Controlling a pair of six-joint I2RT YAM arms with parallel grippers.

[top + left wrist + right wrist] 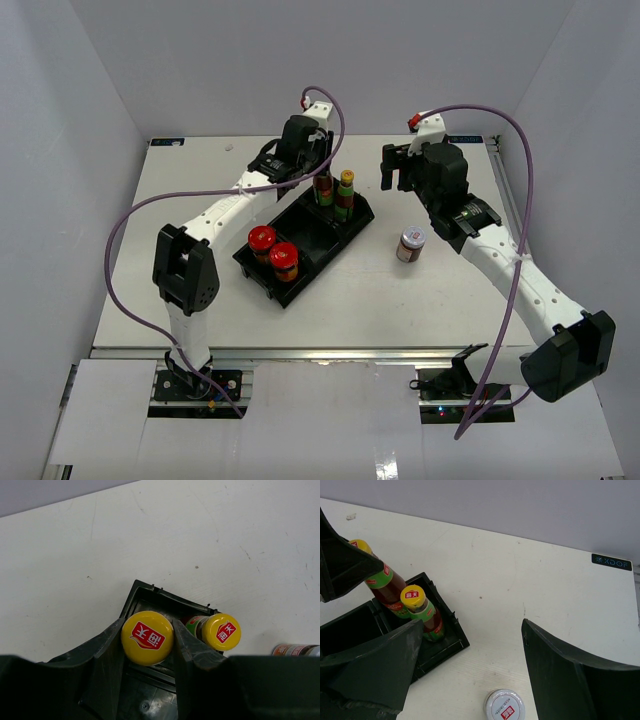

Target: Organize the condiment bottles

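My left gripper (147, 637) is shut on the yellow cap of a slim red-labelled bottle (323, 188). The bottle's base is down in the far end of the black tray (310, 232). A second yellow-capped bottle (221, 632) stands right beside it in the same end. Two red-lidded brown jars (262, 240) (284, 260) sit in the tray's near end. The white-lidded jar (410, 243) stands alone on the table right of the tray. My right gripper (472, 625) hangs open above the table, beyond the white-lidded jar (505, 706), with nothing between its fingers.
The tray lies diagonally near the table's middle, its far corner (145, 587) pointing to the back. Grey walls close in the back and both sides. The table's back edge runs behind both grippers.
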